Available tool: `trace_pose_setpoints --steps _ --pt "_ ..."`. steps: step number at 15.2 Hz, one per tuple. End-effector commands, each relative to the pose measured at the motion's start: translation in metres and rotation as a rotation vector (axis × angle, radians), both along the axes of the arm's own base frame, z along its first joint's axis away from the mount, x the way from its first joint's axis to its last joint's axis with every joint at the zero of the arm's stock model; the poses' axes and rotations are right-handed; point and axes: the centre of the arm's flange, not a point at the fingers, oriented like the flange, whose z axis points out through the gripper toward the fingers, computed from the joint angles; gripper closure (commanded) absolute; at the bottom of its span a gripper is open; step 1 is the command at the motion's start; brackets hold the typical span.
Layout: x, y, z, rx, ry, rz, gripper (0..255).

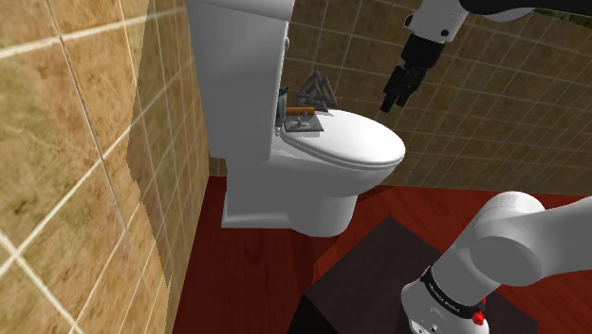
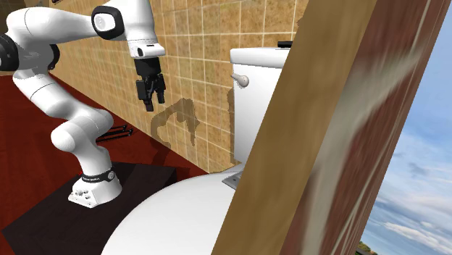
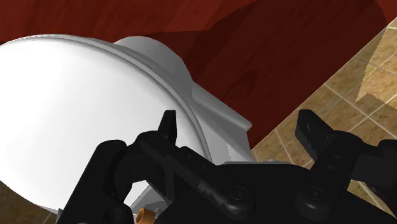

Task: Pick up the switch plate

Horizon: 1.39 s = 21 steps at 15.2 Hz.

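Claw (image 1: 389,102) spread, seemingly beside toilet (image 1: 353,144)

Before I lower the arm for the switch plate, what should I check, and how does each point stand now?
1. Open gripper: ok, fingers stand apart.
2. Empty gripper: ok.
3. Target found: ok, switch plate lies flat on the toilet lid near the tank.
4. Alignment: not ok, gripper hangs off to the shoulder view's right of the plate.
5. Neighbours: not ok, a grey triangular piece and a brown item crowd the plate.
6. Graspable edge: cannot tell.
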Motion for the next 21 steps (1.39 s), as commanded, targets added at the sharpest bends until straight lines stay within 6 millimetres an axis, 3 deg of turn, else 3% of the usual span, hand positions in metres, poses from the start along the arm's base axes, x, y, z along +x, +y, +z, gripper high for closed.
trace_pose_setpoints --steps 1,21 --pt "0.000 0.000 0.000 0.000 0.000 0.000 0" --pt "0.243 -0.044 -0.103 0.019 0.021 0.138 0"
